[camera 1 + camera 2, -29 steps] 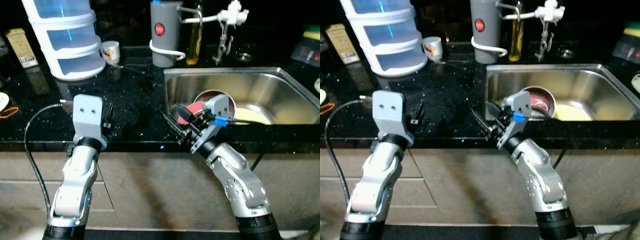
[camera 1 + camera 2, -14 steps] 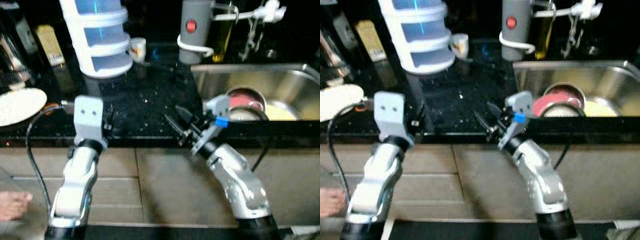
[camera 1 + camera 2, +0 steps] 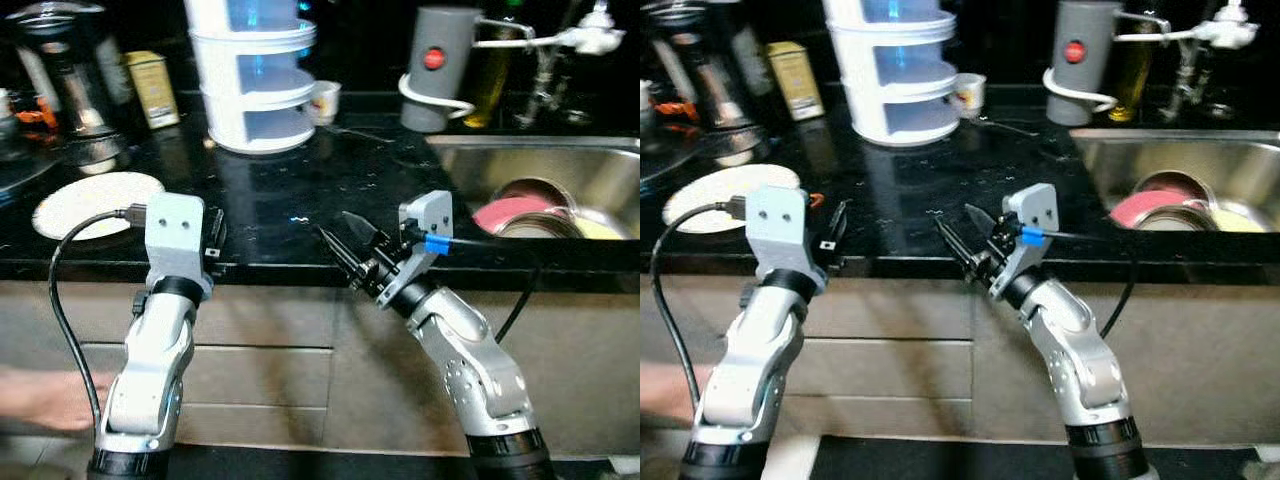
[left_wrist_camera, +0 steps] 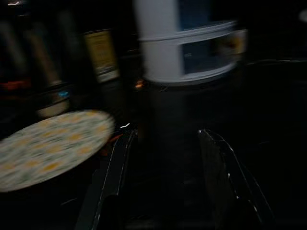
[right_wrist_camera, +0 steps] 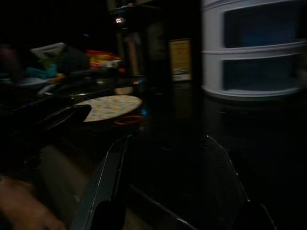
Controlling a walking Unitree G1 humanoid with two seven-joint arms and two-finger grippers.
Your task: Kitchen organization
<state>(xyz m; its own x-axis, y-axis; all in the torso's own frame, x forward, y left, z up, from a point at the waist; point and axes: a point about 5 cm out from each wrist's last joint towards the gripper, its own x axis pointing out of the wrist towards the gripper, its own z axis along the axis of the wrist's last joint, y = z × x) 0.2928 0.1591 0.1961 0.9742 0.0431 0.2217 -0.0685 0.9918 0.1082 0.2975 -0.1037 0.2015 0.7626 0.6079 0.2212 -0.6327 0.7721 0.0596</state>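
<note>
A round patterned plate (image 3: 95, 203) lies on the black counter (image 3: 300, 190) at the left, and it is also in the left wrist view as the plate (image 4: 50, 143). My left gripper (image 3: 213, 232) hovers open at the counter's front edge, just right of the plate, with nothing between its fingers (image 4: 115, 172). My right gripper (image 3: 345, 243) is open and empty at the front edge near the middle, pointing left. A steel sink (image 3: 590, 165) at the right holds a red dish (image 3: 505, 213) and a pot.
A white stacked drawer unit (image 3: 258, 75) stands at the back with a small mug (image 3: 323, 100) beside it. A yellow box (image 3: 152, 88), a dark jug (image 3: 65, 70), a grey canister (image 3: 435, 70) and a tap (image 3: 575, 35) line the back. Part of a person (image 3: 40, 398) shows low left.
The whole view has swung left: the sink has slid to the right and the plate has come into view. Both arms have moved left along the counter, fingers still open.
</note>
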